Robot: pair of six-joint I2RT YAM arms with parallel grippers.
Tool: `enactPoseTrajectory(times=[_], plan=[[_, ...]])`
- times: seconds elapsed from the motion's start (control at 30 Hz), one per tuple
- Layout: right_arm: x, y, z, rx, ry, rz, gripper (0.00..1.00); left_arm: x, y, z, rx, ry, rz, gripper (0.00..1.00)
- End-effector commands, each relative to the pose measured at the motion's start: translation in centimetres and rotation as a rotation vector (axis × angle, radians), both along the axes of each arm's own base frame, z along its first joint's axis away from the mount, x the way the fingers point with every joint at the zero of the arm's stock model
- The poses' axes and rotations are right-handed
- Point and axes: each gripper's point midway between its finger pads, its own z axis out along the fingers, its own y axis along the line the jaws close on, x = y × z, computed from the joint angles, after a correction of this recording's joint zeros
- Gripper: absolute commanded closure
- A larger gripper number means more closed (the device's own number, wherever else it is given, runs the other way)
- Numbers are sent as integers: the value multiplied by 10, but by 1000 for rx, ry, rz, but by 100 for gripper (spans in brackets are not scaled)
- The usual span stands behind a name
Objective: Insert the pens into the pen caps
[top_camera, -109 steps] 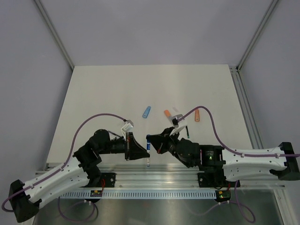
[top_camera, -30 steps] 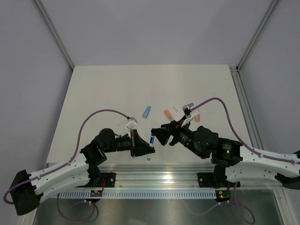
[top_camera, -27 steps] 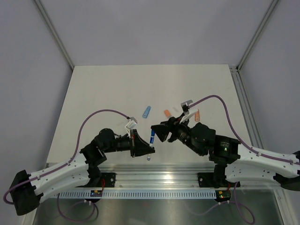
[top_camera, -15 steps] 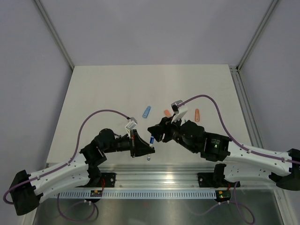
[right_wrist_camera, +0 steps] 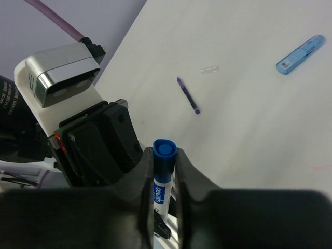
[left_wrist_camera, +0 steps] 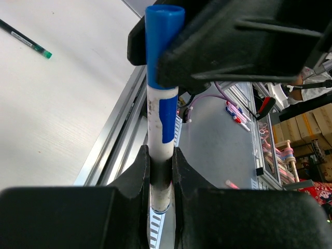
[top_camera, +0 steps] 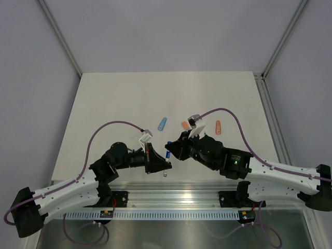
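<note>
over the pale table (top_camera: 129, 93) the left arm (top_camera: 72, 189) and right arm (top_camera: 270, 168) meet nose to nose near the front edge. the work is all held in the air between them. the left gripper (left_wrist_camera: 161, 174) is pinched narrow on the lower barrel of the white pen (left_wrist_camera: 160, 124). the right gripper (right_wrist_camera: 164, 165) is closed tight round the blue cap (left_wrist_camera: 164, 36) at the pen's other end. from the left wrist view the cap looks on, its rim meeting the white barrel. i can't tell whether it is pushed fully home.

to my eye the step is the final press. it wants the push to run straight down the pen's length, with cap and barrel kept in one line so nothing cocks or scrapes. the left hold has to be firm enough that the barrel doesn't slide back through the fingers. i'd ease off the cap side first, only once it is seated.

waiting loose on the table are a light blue box cutter, two orange box cutters, a green-tipped pen (left_wrist_camera: 25, 38), a thin purple pen (right_wrist_camera: 188, 95) and a tiny clear cap (right_wrist_camera: 209, 69).
</note>
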Motion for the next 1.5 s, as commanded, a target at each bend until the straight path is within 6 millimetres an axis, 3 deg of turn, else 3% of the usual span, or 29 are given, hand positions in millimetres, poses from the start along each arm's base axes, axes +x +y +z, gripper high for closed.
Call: enactPoseTrajectory(times=[0.0,0.1,0.2,0.37,0.47,0.73,0.83,0.87,0.93,1.07,1.2,1.27,1.3,1.4,1.47], plan=[[-2,3,7,55,13,13,88,7,-5,27,-69,-76,21,100],[-5,1,-4,57,37,13,100,13,-3,28,-71,-75,58,100],[-12,6,-22,46,85,47,100,22,-4,34,-72,-83,104,100],[-23,9,-55,90,162,66,100,43,-6,61,-61,-136,182,100],[-27,5,-56,136,164,66,100,55,-5,80,-68,-168,221,100],[-40,15,-71,89,193,81,100,68,-15,72,-65,-127,218,100],[-30,7,-77,62,194,7,100,62,-18,69,-59,-120,175,100],[-20,5,-63,84,166,-31,100,58,-19,61,-46,-105,153,100],[-10,-2,-63,55,157,-60,100,54,-18,50,-37,-73,145,90],[36,-9,-52,44,140,-142,100,45,-10,22,0,-20,140,75],[75,-12,-55,26,148,-185,100,37,4,0,37,7,162,58],[84,-8,-62,12,169,-172,100,34,12,-13,80,21,178,48],[94,-7,-55,40,154,-183,100,34,17,-10,75,9,196,33],[111,-6,-56,33,152,-190,100,37,28,-17,119,9,246,8],[124,-8,-65,7,160,-201,100,37,37,-22,160,16,277,2]])
